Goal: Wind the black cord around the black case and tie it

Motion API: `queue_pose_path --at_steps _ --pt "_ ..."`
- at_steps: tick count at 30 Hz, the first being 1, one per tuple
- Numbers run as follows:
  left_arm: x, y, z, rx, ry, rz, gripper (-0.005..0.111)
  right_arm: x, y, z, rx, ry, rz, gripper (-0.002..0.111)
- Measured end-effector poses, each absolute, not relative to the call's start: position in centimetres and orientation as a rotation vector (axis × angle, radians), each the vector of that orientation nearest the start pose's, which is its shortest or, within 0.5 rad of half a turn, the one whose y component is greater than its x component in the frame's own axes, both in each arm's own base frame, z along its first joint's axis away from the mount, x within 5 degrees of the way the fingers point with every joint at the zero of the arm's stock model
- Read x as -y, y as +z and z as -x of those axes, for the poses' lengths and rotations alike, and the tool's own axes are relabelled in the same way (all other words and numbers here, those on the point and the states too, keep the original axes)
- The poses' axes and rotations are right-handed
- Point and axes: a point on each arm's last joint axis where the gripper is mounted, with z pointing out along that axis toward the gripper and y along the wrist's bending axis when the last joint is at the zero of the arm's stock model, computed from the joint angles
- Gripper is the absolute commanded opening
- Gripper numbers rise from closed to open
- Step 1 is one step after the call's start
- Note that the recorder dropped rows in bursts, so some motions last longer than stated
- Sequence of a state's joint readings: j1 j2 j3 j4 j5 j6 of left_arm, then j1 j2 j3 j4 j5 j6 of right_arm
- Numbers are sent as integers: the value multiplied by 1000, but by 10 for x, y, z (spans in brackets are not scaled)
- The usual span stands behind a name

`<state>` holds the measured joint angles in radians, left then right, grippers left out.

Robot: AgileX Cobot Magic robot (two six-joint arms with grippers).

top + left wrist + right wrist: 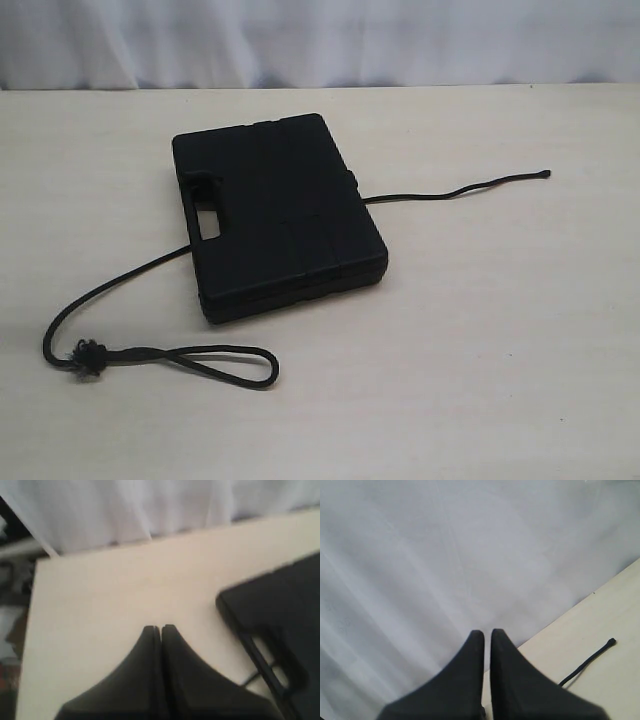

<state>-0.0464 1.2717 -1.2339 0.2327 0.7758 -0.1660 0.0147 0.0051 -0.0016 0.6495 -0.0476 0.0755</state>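
My left gripper (160, 628) sits by the handle end of the flat matte-black plastic case (275, 215), right gripper (487, 632) off its opposite side, both pinched closed, empty. Risk imo: the long thin black braided cord (425, 197) lies slack & flat either side of the case, so I could miss it or shove the case.

Both end effectors, left (161, 628) and right (484, 632), have jaws pressed together, holding nothing.
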Motion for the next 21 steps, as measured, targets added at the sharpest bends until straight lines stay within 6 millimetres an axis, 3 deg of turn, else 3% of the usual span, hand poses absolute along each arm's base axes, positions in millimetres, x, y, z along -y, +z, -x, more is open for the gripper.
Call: queue_pose_path --at_steps 5,12,21 --pt "13 326 -306 -2624 -10 -42 17 2 217 -56 -1375 582 -535 4" --pt "28 260 -339 -2847 -215 -7 55 2 217 -56 -1376 579 -532 4" --pt "43 196 -369 -2917 -447 110 59 2 217 -56 -1375 581 -534 4"
